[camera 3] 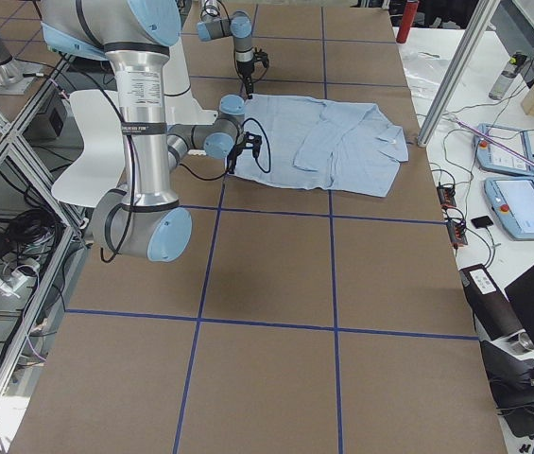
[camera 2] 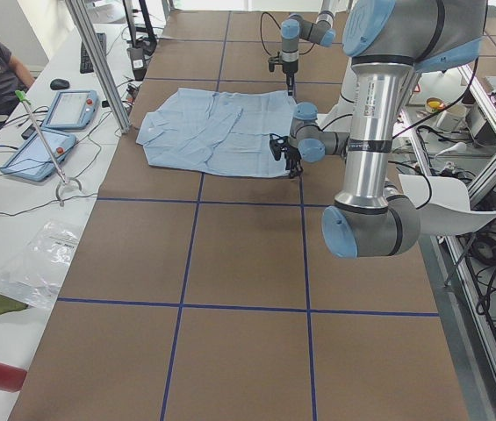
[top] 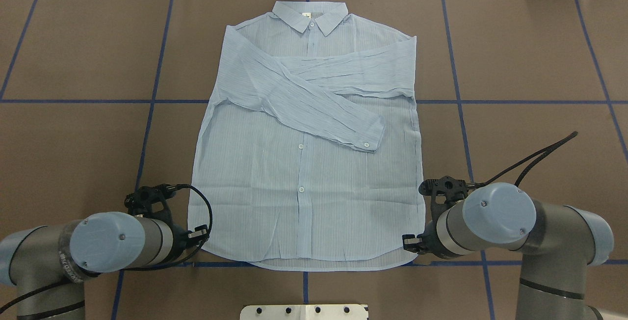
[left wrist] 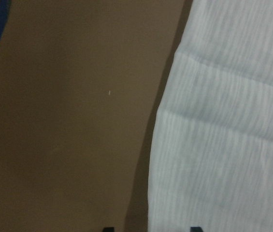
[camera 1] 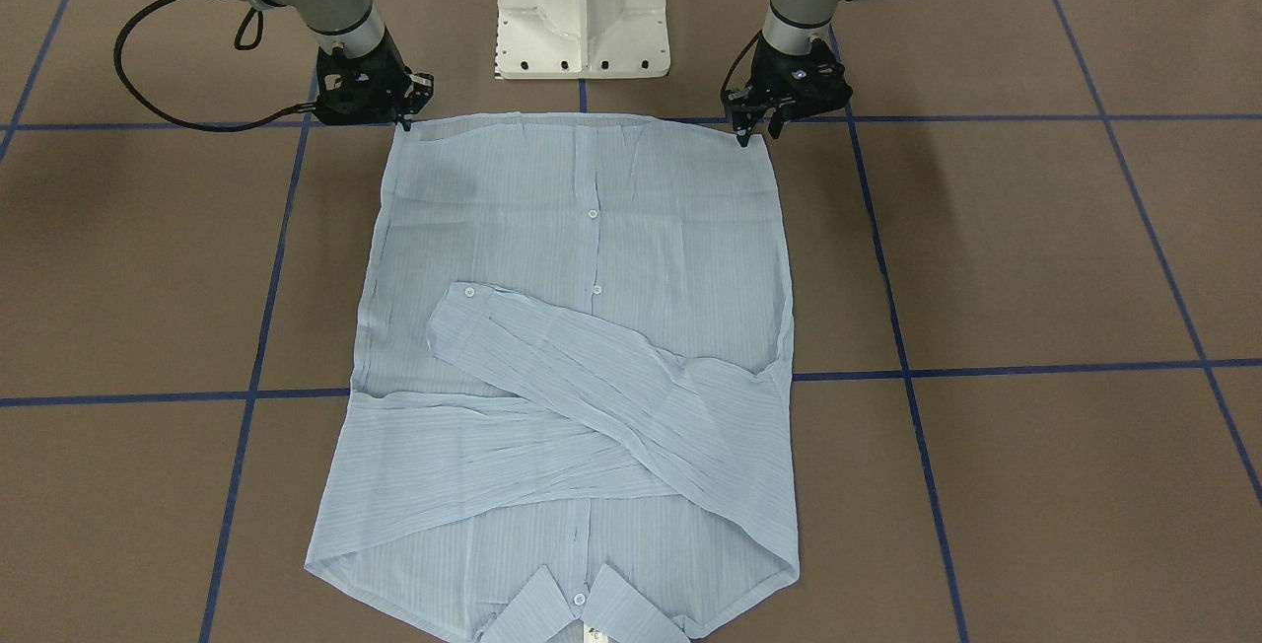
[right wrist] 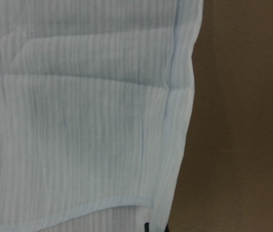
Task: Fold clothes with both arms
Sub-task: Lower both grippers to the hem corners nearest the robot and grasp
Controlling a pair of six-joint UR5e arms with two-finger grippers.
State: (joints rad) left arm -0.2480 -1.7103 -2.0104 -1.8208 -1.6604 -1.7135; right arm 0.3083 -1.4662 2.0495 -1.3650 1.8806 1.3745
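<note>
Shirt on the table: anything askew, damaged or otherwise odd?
Nothing damaged. The shirt lies flat and buttoned; only its sleeves are uneven: the top sleeve slants diagonally across the level lower sleeve.

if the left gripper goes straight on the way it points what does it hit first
Likely the hem corner of the shirt: the left gripper points down at the table, and the wrist view shows the cloth's edge between its open jaws. The remaining gap is unclear.

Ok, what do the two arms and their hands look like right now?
Both the left arm and right arm are grey-silver tubes with light-blue joint caps. The left hand and right hand are black two-finger units. A black cable loops beside each wrist.
</note>
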